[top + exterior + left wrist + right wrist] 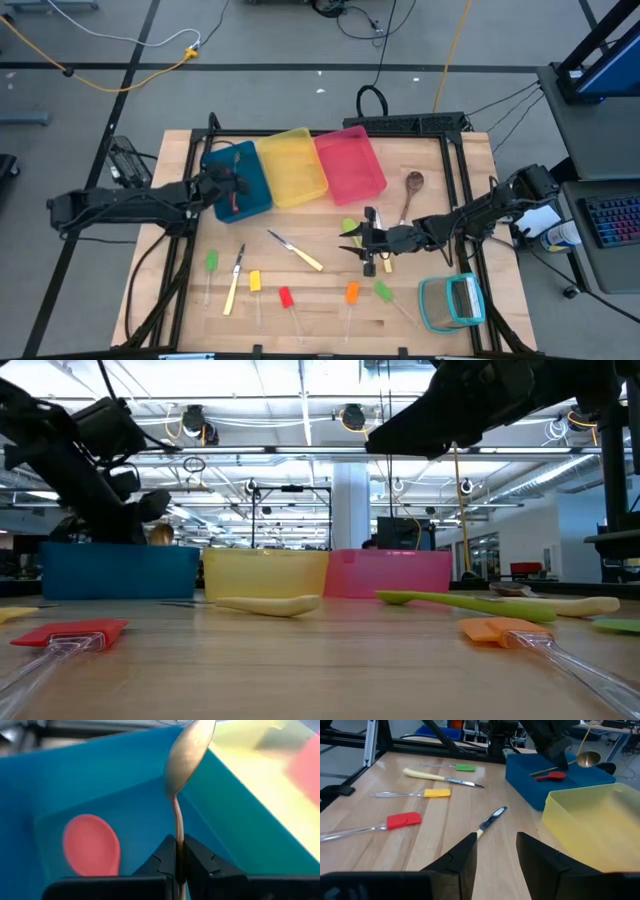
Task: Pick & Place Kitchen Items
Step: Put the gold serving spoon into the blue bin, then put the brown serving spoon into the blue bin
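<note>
My left gripper [226, 184] is over the blue bin [250, 170], shut on a brown spoon [186, 755]. A red spoon [91, 845] lies on the bin's floor. My right gripper [367, 243] is open above the table's middle right. In its wrist view [495, 854] a yellow-handled knife [491, 818] lies on the table below and ahead of the fingers. A green spoon [348, 226] lies beside it. Another knife [297, 250], a third knife [234, 285] and several clear-handled sticks [286, 297] lie on the table's near half. My left gripper pinches the brown spoon's thin handle [178, 842] between its two fingers. The spoon runs on ahead along the fingers, with its bowl [189, 750] toward the blue bin's far edge. It is lifted clear over the blue bin, as the right wrist view [587, 759] also shows.
The yellow bin [292, 165] and the pink bin [350, 160] stand in a row right of the blue one at the far side. A dark wooden spoon [412, 186] lies right of the pink bin. A teal-framed square object [452, 302] sits at the near right corner.
</note>
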